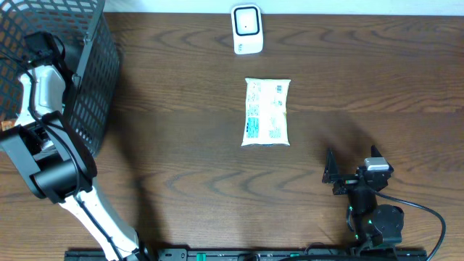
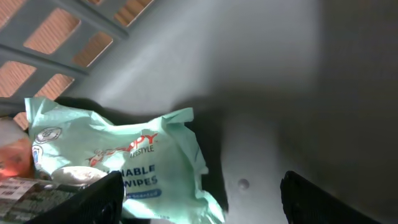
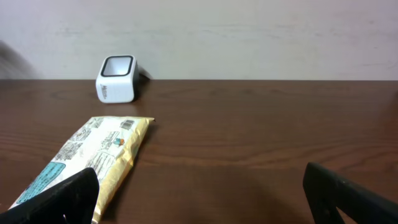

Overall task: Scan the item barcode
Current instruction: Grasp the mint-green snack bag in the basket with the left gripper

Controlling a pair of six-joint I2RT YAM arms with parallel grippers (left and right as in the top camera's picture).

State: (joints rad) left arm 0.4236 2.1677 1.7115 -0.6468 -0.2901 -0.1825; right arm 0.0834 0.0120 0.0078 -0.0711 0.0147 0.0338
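Note:
A mint-green pack of wipes (image 2: 124,155) lies on the grey floor of the basket (image 2: 62,37). My left gripper (image 2: 202,186) hangs just over it, open. The left finger (image 2: 99,199) overlaps the pack and the right finger (image 2: 311,199) is over bare floor, clear of the pack. On the table lies a flat white and yellow packet (image 1: 267,112) (image 3: 93,155), print side up. The white scanner (image 1: 246,29) (image 3: 117,79) stands behind it at the far edge. My right gripper (image 1: 351,163) (image 3: 199,180) hovers above the table near the front right, open and holding nothing.
The dark mesh basket (image 1: 94,80) fills the table's far left corner, with the left arm (image 1: 43,72) reaching into it. More packaged goods (image 2: 25,186) lie at the pack's left, including something orange (image 2: 12,155). A wall (image 3: 249,37) rises behind the table.

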